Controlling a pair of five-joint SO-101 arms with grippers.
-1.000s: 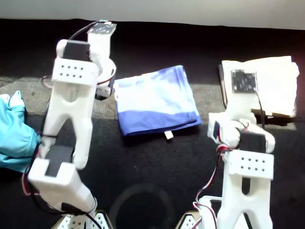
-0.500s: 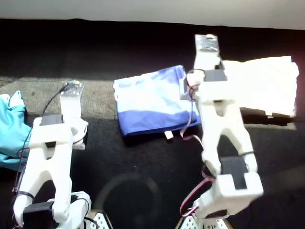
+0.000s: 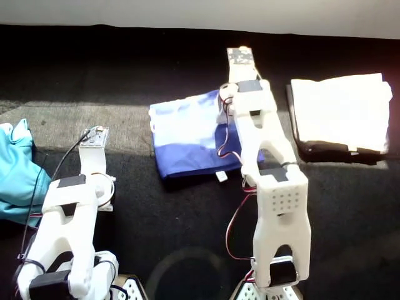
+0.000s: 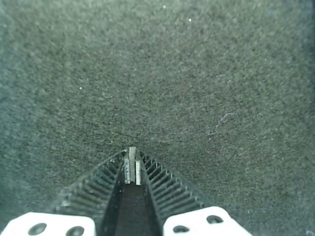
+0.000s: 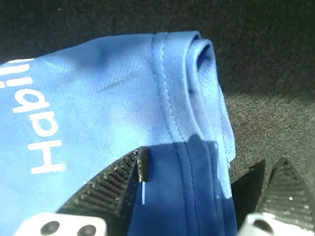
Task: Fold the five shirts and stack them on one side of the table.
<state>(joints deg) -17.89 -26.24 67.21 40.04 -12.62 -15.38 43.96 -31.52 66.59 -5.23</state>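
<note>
A folded blue shirt (image 3: pixel 187 134) lies in the middle of the table. My right arm (image 3: pixel 253 122) stretches across the shirt's right side to its far right corner. There my right gripper (image 5: pixel 211 167) stands open, one finger (image 5: pixel 130 174) over the blue shirt (image 5: pixel 98 108) and the other past its folded edge. My left gripper (image 4: pixel 131 164) is shut with nothing in it, low over the bare mat; the left arm (image 3: pixel 78 194) sits pulled in at the front left. A folded white shirt (image 3: pixel 340 106) rests on a dark folded one (image 3: pixel 325 152) at the right. A crumpled teal shirt (image 3: pixel 17 172) lies at the left edge.
The black table cloth (image 3: pixel 187 212) is bare between the two arm bases and in front of the blue shirt. A lighter sunlit strip (image 3: pixel 56 122) crosses the table's left half. The far table edge meets a pale wall.
My right arm came down from beside the white stack and swung left to the blue shirt's far right corner. My left arm drew back from the shirt's left edge toward its base.
</note>
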